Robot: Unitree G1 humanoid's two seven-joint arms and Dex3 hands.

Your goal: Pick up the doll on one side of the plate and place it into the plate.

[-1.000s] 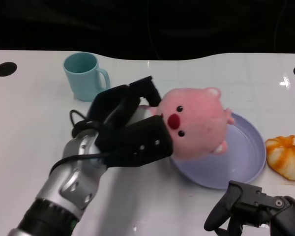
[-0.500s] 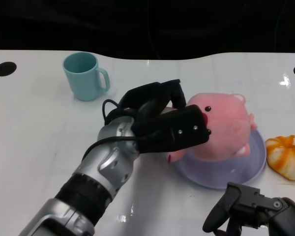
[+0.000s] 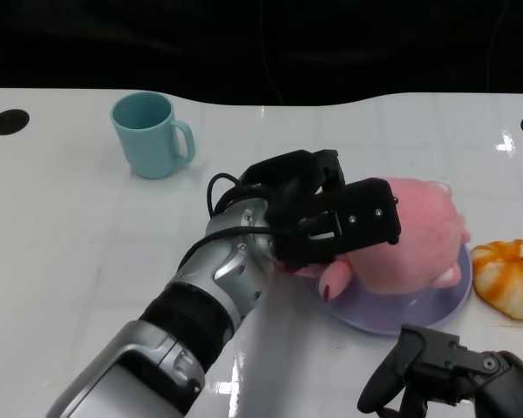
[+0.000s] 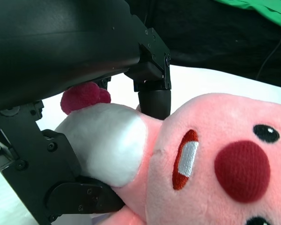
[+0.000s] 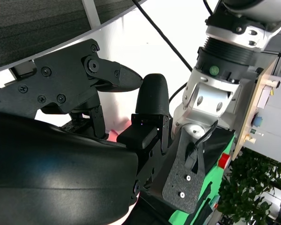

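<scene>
Desk point(image 3: 61, 244): white surface, carrying all the items; dark round holes are showing at its far left and far right edges.
Cup point(image 3: 150, 135): teal mug sitting upright at the far left of the desk, handle pointing toward the plate side; its inside is showing only teal, nothing visible in it. Well apart from the other things.
Left hand point(image 3: 327, 222): reaching across from the lower left, fingers wrapping around the doll from the cup side and gripping it. In the left wrist view the black fingers point(image 4: 152, 96) are pressing against the plush on both sides of its white patch.
Doll point(image 3: 410, 235): pink plush with a red nose, being held over the plate and lying on its side; whether its underside is touching the plate I cannot tell. Left wrist view is showing the doll point(image 4: 225, 164) close up, with red nose, black eyes and a red-and-white mouth.
Plate point(image 3: 436, 300): pale lavender, mostly covered by the doll; only its near rim is showing.
Orange object point(image 3: 508, 277): orange-and-white striped item lying on the desk just beside the plate's right edge.
Right hand point(image 3: 444, 374): held up above the desk at the near right edge, fingers curling downward, gripping nothing visible; whether they are fully closed I cannot tell.
</scene>
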